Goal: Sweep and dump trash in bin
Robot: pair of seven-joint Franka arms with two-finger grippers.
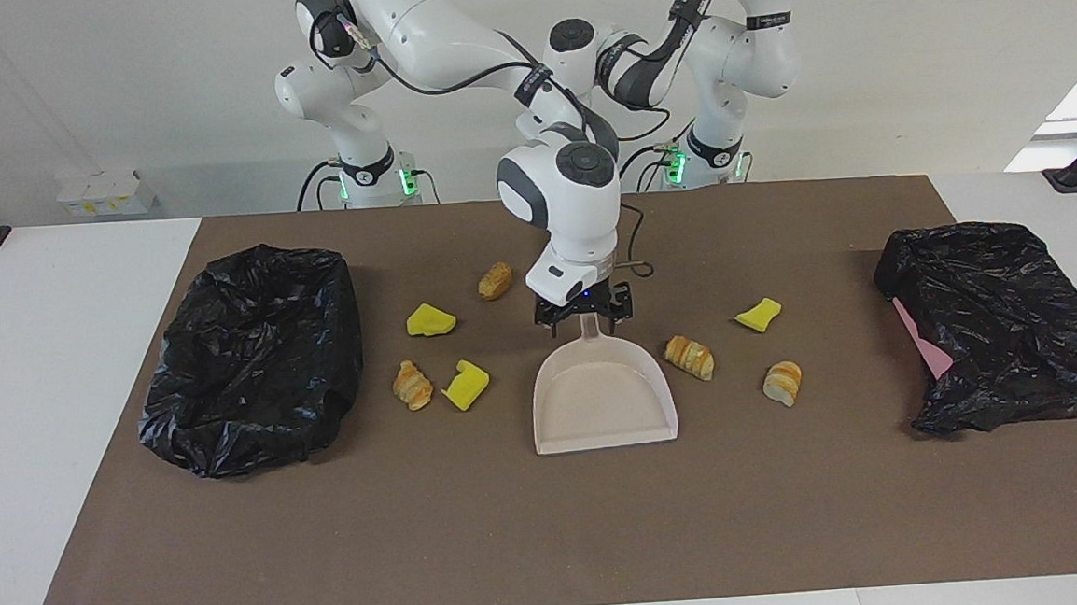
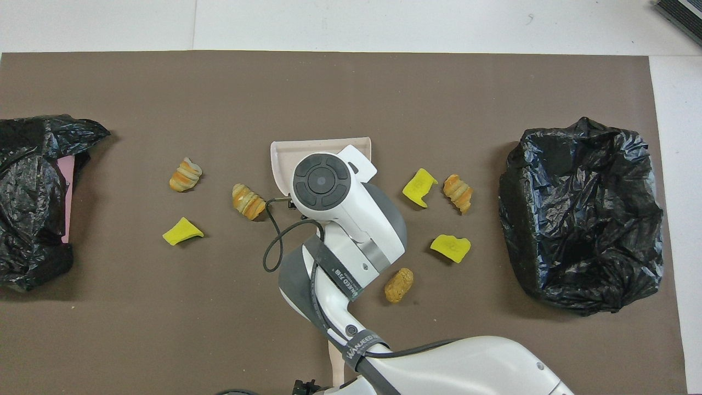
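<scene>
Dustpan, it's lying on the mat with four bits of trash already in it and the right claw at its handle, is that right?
Not quite. The dustpan is empty, as the facing view shows: all seven bits of trash lie on the mat around it. The right claw is at its handle, as you said.

We see two glossy white arms [image 1: 447, 27] with grey joint caps, black cables, black lettered bands at the links, and green lights glowing on both bases.
</scene>
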